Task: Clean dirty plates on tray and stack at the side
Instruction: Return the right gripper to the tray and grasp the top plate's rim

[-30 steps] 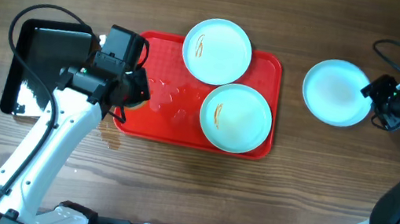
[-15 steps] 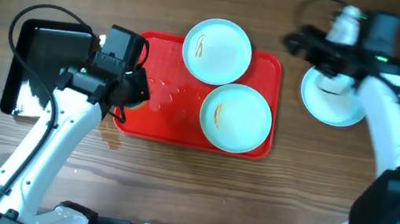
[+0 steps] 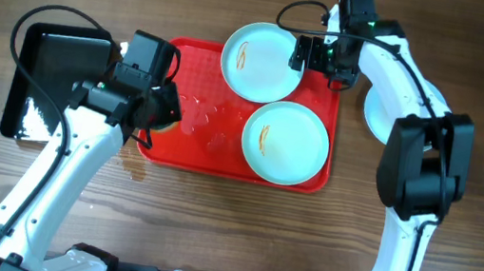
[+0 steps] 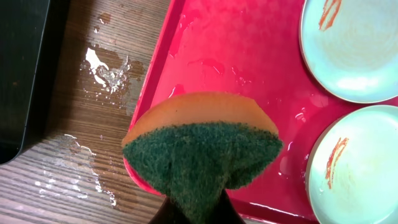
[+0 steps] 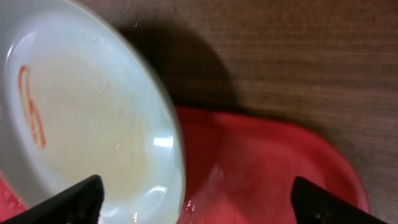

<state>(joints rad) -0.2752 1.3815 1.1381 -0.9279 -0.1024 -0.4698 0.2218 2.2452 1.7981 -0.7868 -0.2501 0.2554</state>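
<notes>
The red tray [image 3: 197,143] holds two plates. One smeared plate [image 3: 258,61] overhangs its far edge, and the other [image 3: 285,142] lies at the near right. My right gripper [image 3: 304,56] is open at the far plate's right rim. In the right wrist view its fingertips [image 5: 74,199] straddle that plate's [image 5: 81,118] rim over the tray [image 5: 267,168]. A third plate [image 3: 376,112] lies on the table right of the tray, partly under my right arm. My left gripper [image 3: 161,112] is shut on an orange-and-green sponge [image 4: 202,143] above the tray's left edge [image 4: 163,68].
A glossy black tray [image 3: 56,60] sits left of the red one, partly under my left arm. Water is spilled on the wood [image 4: 106,68] between them, and droplets lie on the red tray floor [image 4: 249,68].
My right arm has swung left from the plate on the table to the far plate on the tray, and its jaws have opened wide. The left arm and sponge have not moved.
</notes>
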